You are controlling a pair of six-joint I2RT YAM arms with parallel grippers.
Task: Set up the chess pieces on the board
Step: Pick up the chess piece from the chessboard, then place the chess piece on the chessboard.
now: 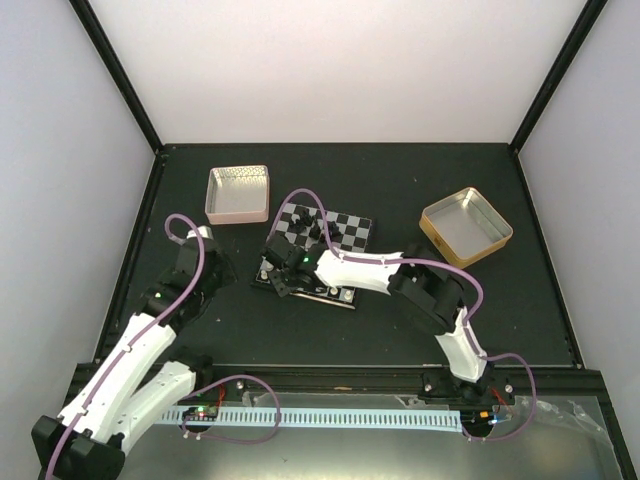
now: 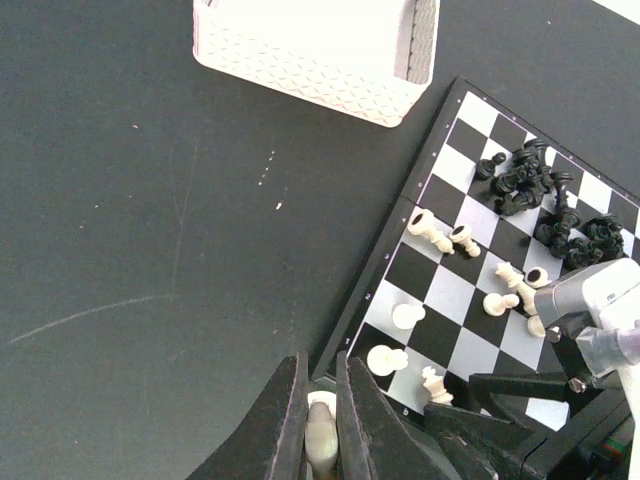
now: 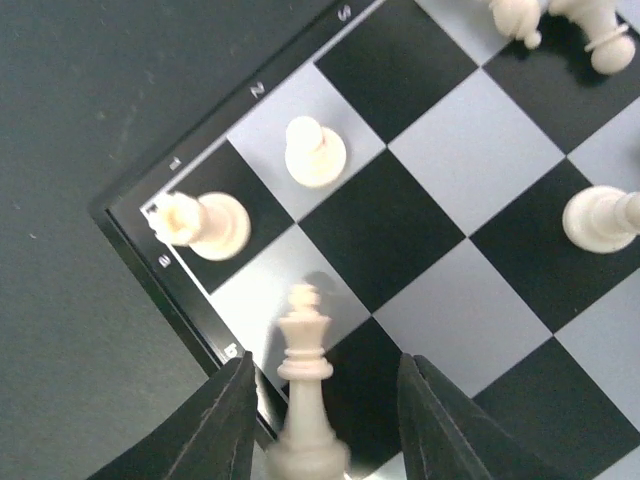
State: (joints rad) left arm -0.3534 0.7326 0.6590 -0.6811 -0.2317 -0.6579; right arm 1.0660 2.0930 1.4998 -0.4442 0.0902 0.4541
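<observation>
**Cream pieces gathering at the board's near-left corner**

The right gripper [image 3: 325, 372] hangs over the near-left corner of the small black-and-grey checkered chessboard [image 2: 452, 296]. Its jaws stand apart on either side of a tall cream-white crowned piece [image 3: 303, 345], tipped over at the board's edge. No pad visibly touches the piece, so it reads as released rather than gripped. That edge probably holds cream's home row: a cream rook-like piece [image 3: 200, 222] sits in the corner and a cream pawn [image 3: 315, 152] just beyond it.

The left gripper [image 2: 321, 385] hovers just off the board's left edge, clenched on a small cream-white piece [image 2: 320, 440], likely the next to be placed. Black pieces [image 2: 540, 190] lie heaped towards the far edge, unsorted.

Everything rests on a matte black tabletop [image 2: 120, 250], faintly scuffed. A pink square tin [image 1: 238, 212] sits far-left, a gold square tin [image 1: 466, 226] to the right, and pale walls [image 1: 330, 70] stand around.
</observation>
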